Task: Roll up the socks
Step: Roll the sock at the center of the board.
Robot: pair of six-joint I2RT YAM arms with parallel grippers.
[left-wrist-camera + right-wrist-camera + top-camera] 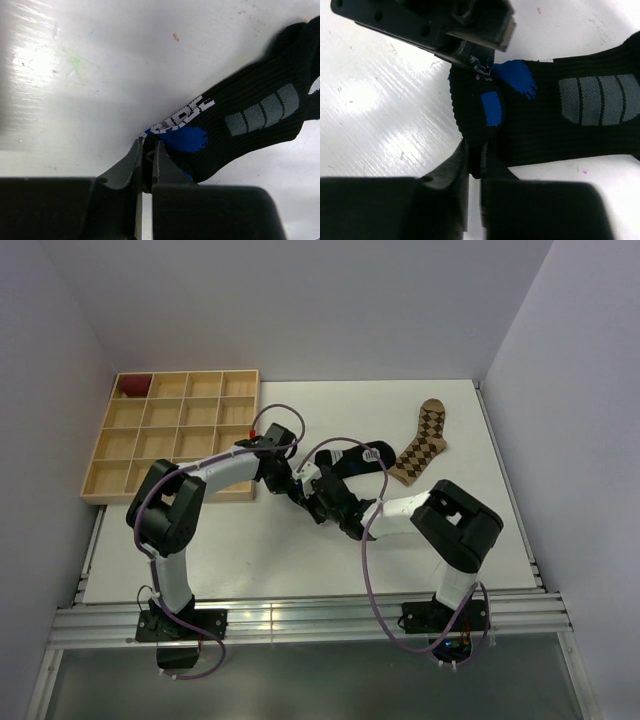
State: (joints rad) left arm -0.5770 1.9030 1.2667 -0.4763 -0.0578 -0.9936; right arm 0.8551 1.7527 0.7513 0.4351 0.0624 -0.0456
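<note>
A black sock (250, 125) with blue patches, grey bars and white lettering lies on the white table, its end folded over; it also shows in the right wrist view (560, 125) and, partly hidden by the arms, in the top view (352, 456). My left gripper (148, 150) is shut on the sock's edge. My right gripper (475, 152) is shut on the folded end from the opposite side, and the left gripper (482, 67) shows across from it. Both grippers meet mid-table (312, 495). A brown argyle sock (422, 443) lies flat at the back right.
A wooden compartment tray (172, 435) stands at the back left with a dark red item (132, 387) in its far left corner cell. Walls close in the table on three sides. A metal rail (300, 620) runs along the near edge.
</note>
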